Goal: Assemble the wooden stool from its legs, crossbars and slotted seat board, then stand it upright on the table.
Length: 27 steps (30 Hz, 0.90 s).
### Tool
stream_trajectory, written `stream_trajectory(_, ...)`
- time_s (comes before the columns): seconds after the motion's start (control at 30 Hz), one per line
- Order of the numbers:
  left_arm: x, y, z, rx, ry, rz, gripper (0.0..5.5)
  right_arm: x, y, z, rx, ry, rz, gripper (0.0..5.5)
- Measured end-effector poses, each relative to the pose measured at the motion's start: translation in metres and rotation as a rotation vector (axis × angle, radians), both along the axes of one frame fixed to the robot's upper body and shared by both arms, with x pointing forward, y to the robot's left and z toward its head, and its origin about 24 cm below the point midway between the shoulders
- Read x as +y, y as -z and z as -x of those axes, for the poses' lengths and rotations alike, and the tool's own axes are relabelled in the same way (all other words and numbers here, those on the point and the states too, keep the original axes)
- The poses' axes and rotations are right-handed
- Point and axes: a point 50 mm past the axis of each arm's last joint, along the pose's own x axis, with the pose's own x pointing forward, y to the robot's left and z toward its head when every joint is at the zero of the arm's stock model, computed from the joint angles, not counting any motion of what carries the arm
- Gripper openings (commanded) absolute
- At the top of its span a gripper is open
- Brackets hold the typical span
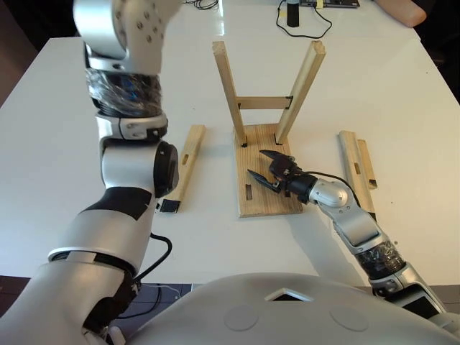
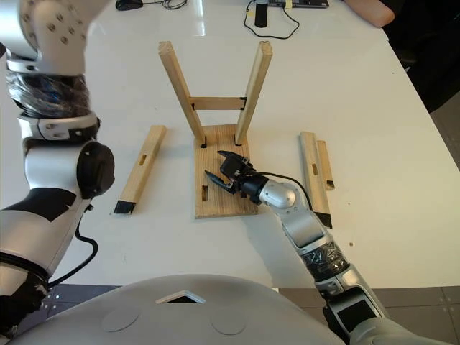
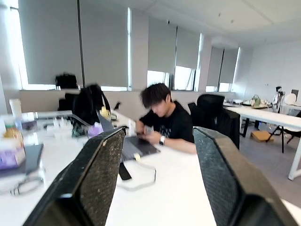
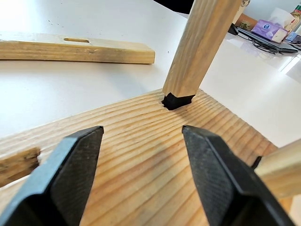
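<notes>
Right claw (image 1: 257, 164) first, since it's the closest thing in play. It hovers low over the board (image 1: 272, 205) with its fingers (image 4: 80, 179) spread wide and nothing between them, pointed at the far end where the legs go in. On the wrist cam there's bare wood grain right under it, so I'd call it close to the surface, but I can't tell if it's touching.

Just past the fingertips, two legs (image 1: 228, 86) stand in the board's far slots, tied together by a crossbar (image 1: 264, 102). One black foot (image 4: 178, 100) sits right down in its hole, so that half looks seated to me. The board lies flat on the table (image 1: 57, 108) with the slots facing up, which I reckon is the whole point: build it upside down, flip it at the end.

Nearer me, one slot (image 1: 248, 192) is empty. Its partner I can't see past the claw.

Further out, a loose leg (image 1: 188, 162) lies on the left, well apart from the board, and two more sticks (image 1: 351, 169) lie side by side on the right. My guess is they're split like that so each arm has parts on its own side.

Left claw (image 3: 161, 133) is way up in the air, open and empty, aimed out over the room. Looks out of the way to me, but still moving.

So roughly half built. The second pair has to go in before anything gets stood up.
</notes>
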Motion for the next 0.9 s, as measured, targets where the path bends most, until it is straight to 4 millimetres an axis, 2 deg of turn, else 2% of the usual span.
stream_trajectory(0.03,-0.004,0.043,-0.001,0.114,0.002,-0.041,2.66,0.000,0.000,0.000,-0.004,-0.002,-0.001,3.12)
stream_trajectory(0.07,-0.006,0.057,0.002,0.101,-0.006,-0.044,2.66,0.000,0.000,0.001,-0.007,-0.005,-0.001,3.12)
stream_trajectory(0.2,-0.013,0.064,0.011,0.062,0.017,-0.028,2.66,-0.003,0.003,0.001,-0.004,0.007,0.019,3.12)
stream_trajectory(0.37,-0.009,0.056,0.002,0.148,0.042,0.053,2.66,-0.002,0.004,0.001,-0.001,0.014,0.023,3.12)
stream_trajectory(0.4,-0.007,0.052,-0.001,0.155,0.041,0.060,2.66,-0.002,0.004,0.001,-0.002,0.015,0.021,3.12)
stream_trajectory(0.43,-0.004,0.038,-0.004,0.133,0.041,0.074,2.66,-0.001,0.004,0.001,-0.003,0.014,0.018,3.12)
stream_trajectory(0.53,0.004,-0.023,-0.007,-0.004,0.031,0.092,2.66,0.000,0.004,0.001,-0.003,0.014,0.015,3.12)
stream_trajectory(0.63,0.008,-0.062,-0.004,-0.101,0.030,0.105,2.66,0.000,0.004,0.001,-0.003,0.014,0.014,3.12)
stream_trajectory(0.73,0.011,-0.091,0.000,-0.171,0.030,0.122,2.66,0.000,0.004,0.001,-0.003,0.014,0.014,3.12)
stream_trajectory(0.77,0.012,-0.098,0.002,-0.189,0.029,0.126,2.66,0.000,0.004,0.001,-0.003,0.014,0.014,3.12)
stream_trajectory(0.83,0.015,-0.100,0.003,-0.199,0.021,0.124,2.66,0.000,0.004,0.001,-0.003,0.015,0.014,3.12)
stream_trajectory(0.9,0.016,-0.080,0.002,-0.174,0.011,0.105,2.66,0.000,0.004,0.001,-0.003,0.016,0.015,3.12)
